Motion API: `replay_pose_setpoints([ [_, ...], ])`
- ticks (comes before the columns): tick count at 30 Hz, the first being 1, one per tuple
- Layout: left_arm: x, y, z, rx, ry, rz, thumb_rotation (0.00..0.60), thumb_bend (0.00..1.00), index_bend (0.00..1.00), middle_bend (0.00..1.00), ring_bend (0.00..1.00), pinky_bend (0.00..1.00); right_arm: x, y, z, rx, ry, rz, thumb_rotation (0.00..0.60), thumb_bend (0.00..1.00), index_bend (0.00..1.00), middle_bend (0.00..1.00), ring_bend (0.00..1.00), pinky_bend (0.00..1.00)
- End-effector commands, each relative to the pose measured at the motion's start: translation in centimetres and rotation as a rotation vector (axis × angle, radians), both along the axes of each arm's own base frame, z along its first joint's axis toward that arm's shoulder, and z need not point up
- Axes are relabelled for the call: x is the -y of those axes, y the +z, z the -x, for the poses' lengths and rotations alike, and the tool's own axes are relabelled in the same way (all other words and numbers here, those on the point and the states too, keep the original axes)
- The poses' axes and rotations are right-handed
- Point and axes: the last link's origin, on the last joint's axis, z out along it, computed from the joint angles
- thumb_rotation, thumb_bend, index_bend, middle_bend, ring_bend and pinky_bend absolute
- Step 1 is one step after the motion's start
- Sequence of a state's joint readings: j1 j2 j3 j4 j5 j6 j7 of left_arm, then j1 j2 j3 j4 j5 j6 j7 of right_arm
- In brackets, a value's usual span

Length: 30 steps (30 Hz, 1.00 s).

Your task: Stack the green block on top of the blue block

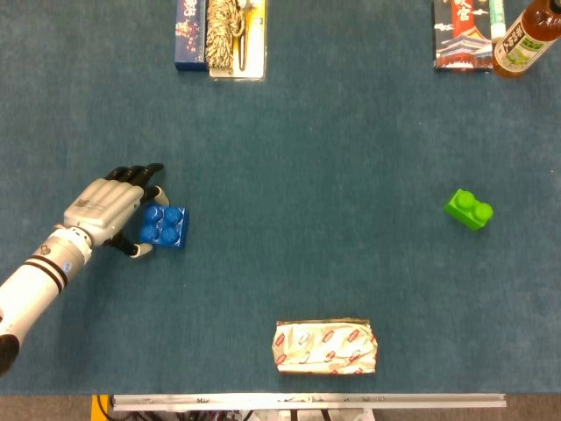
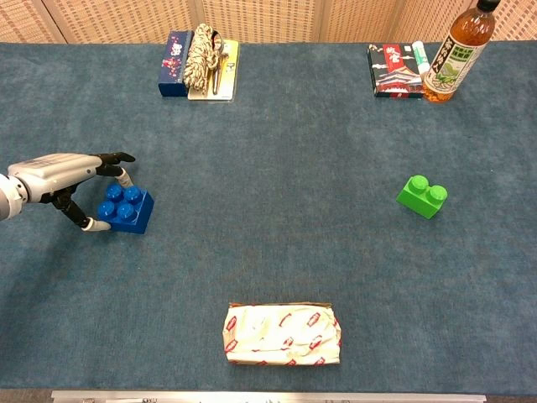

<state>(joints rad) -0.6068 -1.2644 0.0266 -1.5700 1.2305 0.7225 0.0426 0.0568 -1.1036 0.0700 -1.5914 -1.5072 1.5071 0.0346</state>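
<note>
Left hand [image 1: 112, 209] spread around blue block [image 1: 164, 226] at left of desk [image 1: 316, 175], thumb and fingers flanking, probably to grip or steady it. Green block [image 1: 468, 210] far right, untouched.

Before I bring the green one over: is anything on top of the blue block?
Nothing rests on the blue block; its studs show bare. The left hand sits at its left side, so that side face is covered.

Head view looks straight down on the table [image 1: 316, 149]; chest view tilts lower, forward; both share its whole top.
</note>
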Motion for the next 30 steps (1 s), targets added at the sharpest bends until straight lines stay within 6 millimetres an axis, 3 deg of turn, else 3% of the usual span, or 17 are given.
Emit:
replay_pose_setpoints([
  [1,0.0,-0.1,0.0,0.003,0.002,-0.003,0.6,0.23,0.36,0.0,0.0,0.06,0.0,0.0,0.0,0.001,0.0,0.001,0.6,0.26,0.39,0.35,0.25,0.28],
  [16,0.0,0.1,-1.4,0.041,0.016,-0.034,0.6,0.23,0.42,0.0,0.0,0.06,-0.1,0.3,0.1,0.007,-0.002,0.009,0.6,0.26,0.39,0.35,0.25,0.28],
  [30,-1.7,-1.8,-6.3,0.039,-0.094,-0.009,0.6,0.23,0.43,0.0,0.0,0.06,-0.3,1.0,0.3,0.025,-0.004,0.029,0.6,0.26,0.39,0.35,0.25,0.28],
])
